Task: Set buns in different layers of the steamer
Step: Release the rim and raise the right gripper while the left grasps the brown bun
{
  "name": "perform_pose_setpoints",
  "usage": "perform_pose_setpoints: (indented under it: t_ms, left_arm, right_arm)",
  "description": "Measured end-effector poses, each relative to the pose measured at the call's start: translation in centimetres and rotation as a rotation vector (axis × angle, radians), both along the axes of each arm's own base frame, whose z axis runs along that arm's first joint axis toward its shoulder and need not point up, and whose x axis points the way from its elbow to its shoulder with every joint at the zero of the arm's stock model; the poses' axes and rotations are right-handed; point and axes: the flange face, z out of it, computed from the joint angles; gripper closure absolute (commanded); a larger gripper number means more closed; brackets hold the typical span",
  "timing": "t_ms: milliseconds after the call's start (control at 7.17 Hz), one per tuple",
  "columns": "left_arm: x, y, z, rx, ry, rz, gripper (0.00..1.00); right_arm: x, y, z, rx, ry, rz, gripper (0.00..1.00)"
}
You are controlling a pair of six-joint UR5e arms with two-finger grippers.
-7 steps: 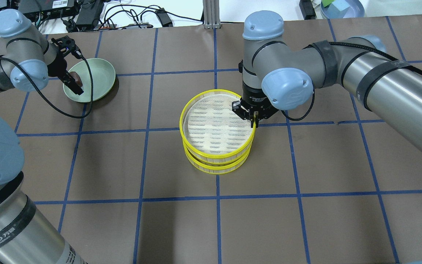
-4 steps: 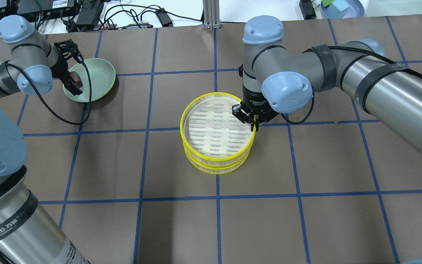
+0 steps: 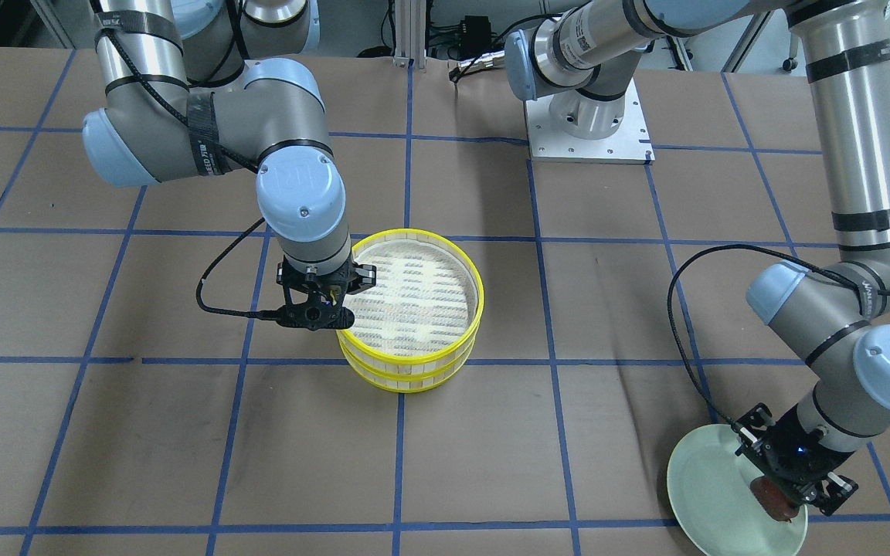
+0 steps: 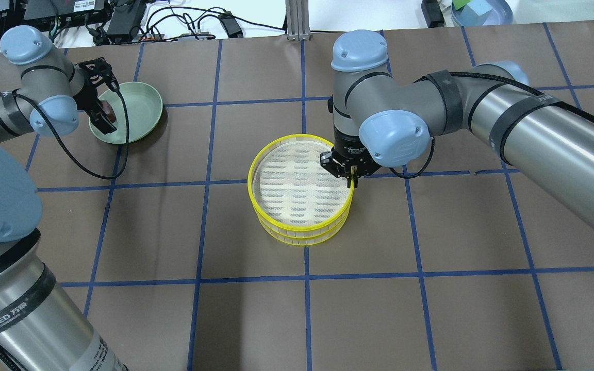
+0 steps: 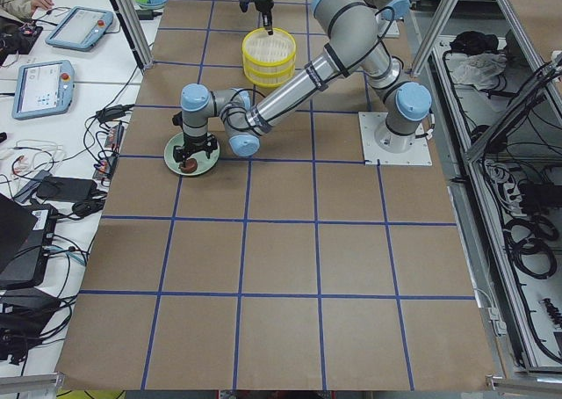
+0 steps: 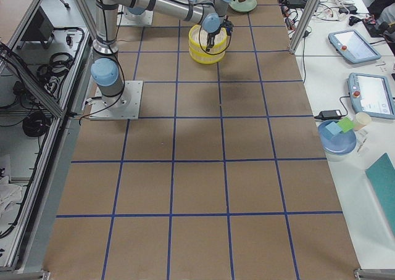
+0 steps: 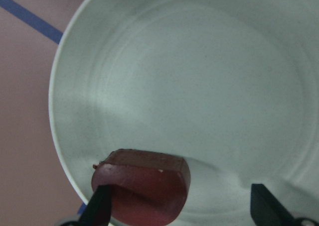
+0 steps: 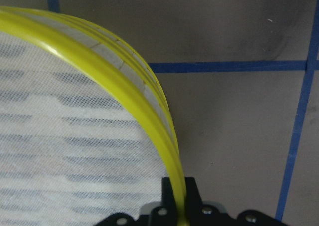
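The steamer stands mid-table as two stacked layers: the top layer and the lower layer. My right gripper is shut on the top layer's yellow rim. Its slatted base is bare. My left gripper is open, low over the pale green plate. The reddish-brown bun lies on the plate against one finger. The cream-white bun is out of view.
The plate sits at the table's far left corner in the overhead view. Cables and electronics lie beyond the table's far edge. A blue bowl stands off the table at the far right.
My right gripper and the top layer have shifted a little to the left in the overhead view. My left gripper stays at the plate with the brown bun.
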Motion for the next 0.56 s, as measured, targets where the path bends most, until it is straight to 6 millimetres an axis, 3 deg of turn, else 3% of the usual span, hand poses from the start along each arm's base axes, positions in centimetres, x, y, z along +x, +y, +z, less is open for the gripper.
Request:
perform_pose_setpoints:
  t_ms: [140, 279, 419, 558]
  left_arm:
    - [0.0, -0.1, -0.5, 0.001, 0.0, -0.002, 0.46]
    - [0.1, -0.2, -1.1, -0.001, -0.001, -0.003, 0.92]
    - [0.2, -0.3, -1.3, -0.003, -0.009, -0.004, 1.0]
    - [0.4, -0.2, -1.4, 0.001, -0.027, -0.003, 1.0]
  right_arm:
    - [-0.2, 0.0, 0.1, -0.006, 0.019, 0.01, 0.0]
    - [-0.4, 0.0, 0.9, -0.024, 0.041, 0.019, 0.0]
    - [-0.8, 0.0, 2.8, -0.061, 0.045, 0.021, 0.0]
    - [-1.5, 0.2, 6.6, -0.117, 0.031, 0.018, 0.0]
